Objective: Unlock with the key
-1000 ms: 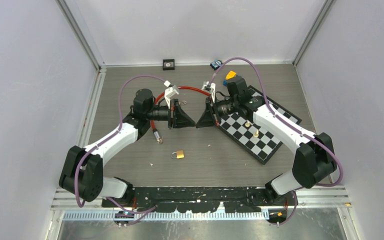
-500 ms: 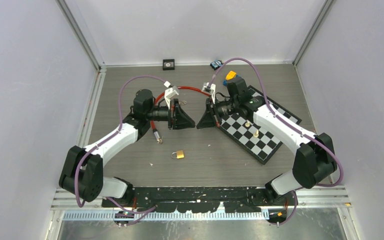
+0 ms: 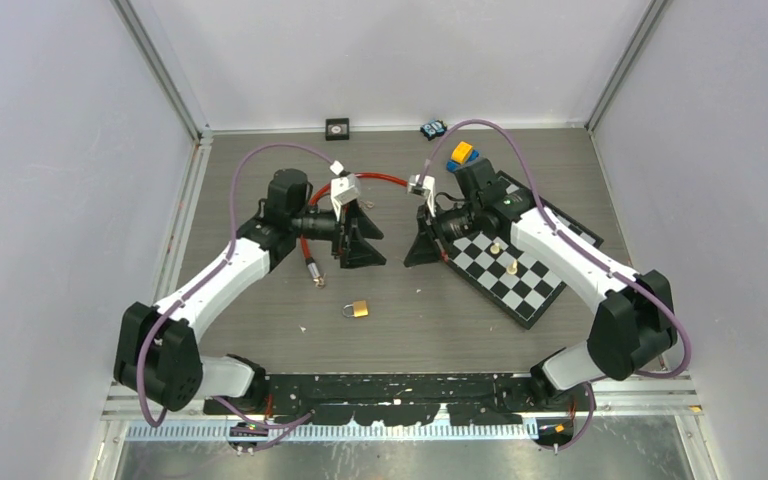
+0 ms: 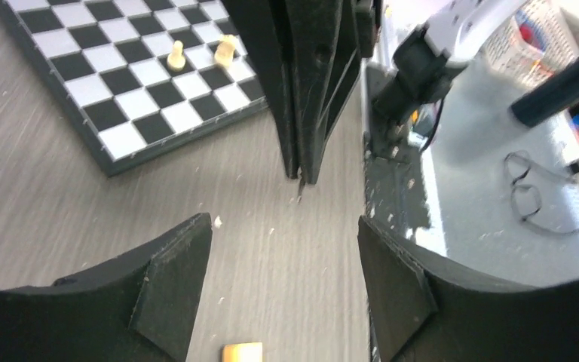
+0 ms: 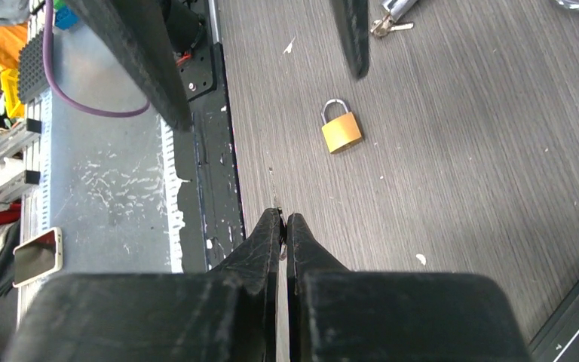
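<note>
Grey desk (image 3: 440,330), and the padlock (image 3: 359,308) is lying there, apparently locked, untouched. Left pincer (image 4: 283,226) is gaping empty; right pincer (image 5: 283,219) is pinching what looks like the key (image 4: 299,192) above the desk. Inserting and turning are both waiting.

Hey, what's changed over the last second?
The left gripper opened. The right gripper, shut, pulled slightly right, so the tips that met before now stand apart. A thin sliver sticks out of the right tip. Padlock and chessboard stayed put.
</note>
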Robot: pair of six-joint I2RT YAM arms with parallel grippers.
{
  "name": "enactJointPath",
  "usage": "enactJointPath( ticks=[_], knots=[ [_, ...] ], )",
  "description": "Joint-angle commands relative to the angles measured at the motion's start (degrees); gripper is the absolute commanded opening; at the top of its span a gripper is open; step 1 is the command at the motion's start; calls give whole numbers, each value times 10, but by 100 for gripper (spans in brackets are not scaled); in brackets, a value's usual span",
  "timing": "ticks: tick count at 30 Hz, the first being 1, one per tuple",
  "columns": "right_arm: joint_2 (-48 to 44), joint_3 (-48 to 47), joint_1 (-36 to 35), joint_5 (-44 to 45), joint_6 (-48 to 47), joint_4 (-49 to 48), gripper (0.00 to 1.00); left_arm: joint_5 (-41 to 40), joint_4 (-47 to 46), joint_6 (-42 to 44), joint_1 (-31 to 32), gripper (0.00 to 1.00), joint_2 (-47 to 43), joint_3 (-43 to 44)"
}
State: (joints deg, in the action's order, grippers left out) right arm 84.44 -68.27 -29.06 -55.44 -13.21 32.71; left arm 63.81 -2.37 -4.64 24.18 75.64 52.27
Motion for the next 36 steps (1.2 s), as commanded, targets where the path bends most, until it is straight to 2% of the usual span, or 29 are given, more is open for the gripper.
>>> enactJointPath(
  ticks=[1,3,6,11,14,17,20,25,36],
  knots=[
    [-39,-23,1,19,-69,73,1,-39,255,250,-4,73,-22,55],
    [-49,-10,1,29,-81,81,1,-79,319,342,0,73,-28,52],
    [-67,13,3,41,-85,70,1,-151,377,427,24,73,-34,30],
    [-90,25,28,47,-91,67,1,-260,387,478,89,74,-25,-21],
    [-102,34,43,43,-89,60,1,-310,373,477,119,75,-3,-33],
    [-109,45,55,37,-84,50,1,-346,362,466,140,86,24,-36],
    [-109,47,60,32,-84,50,1,-389,343,457,155,89,44,-35],
    [-107,49,61,29,-84,50,1,-429,327,444,170,88,73,-30],
    [-103,52,63,29,-84,47,1,-496,303,388,208,78,132,-27]
  ],
)
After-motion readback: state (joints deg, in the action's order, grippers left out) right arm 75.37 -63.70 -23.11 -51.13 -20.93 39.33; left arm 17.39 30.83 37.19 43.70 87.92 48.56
